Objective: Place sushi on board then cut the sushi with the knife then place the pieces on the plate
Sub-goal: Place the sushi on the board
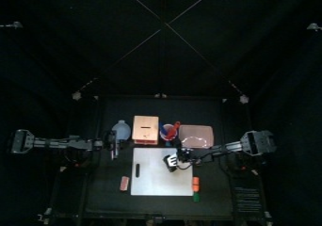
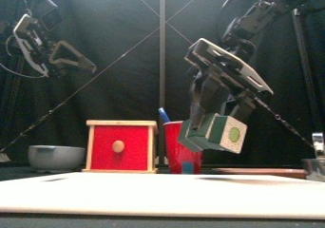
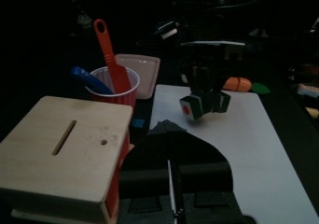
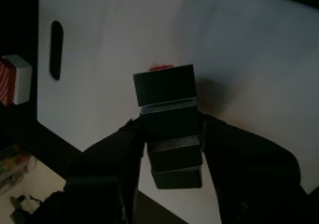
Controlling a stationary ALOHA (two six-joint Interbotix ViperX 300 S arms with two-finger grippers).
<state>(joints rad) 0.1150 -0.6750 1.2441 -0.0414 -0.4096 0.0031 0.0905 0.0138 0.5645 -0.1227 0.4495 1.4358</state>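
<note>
Right gripper point(image 2: 216, 119) around sushi roll point(image 2: 233, 134)

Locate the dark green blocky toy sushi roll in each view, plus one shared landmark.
Top view: dark green toy sushi roll right of centre, over the white cutting board.
Front view: roll right of centre, held by the right gripper clear above the board.
Left wrist view: roll in the right gripper, over the board.
Right wrist view: roll between its own jaws.
Shared landmark: the board, in all four views.
</note>
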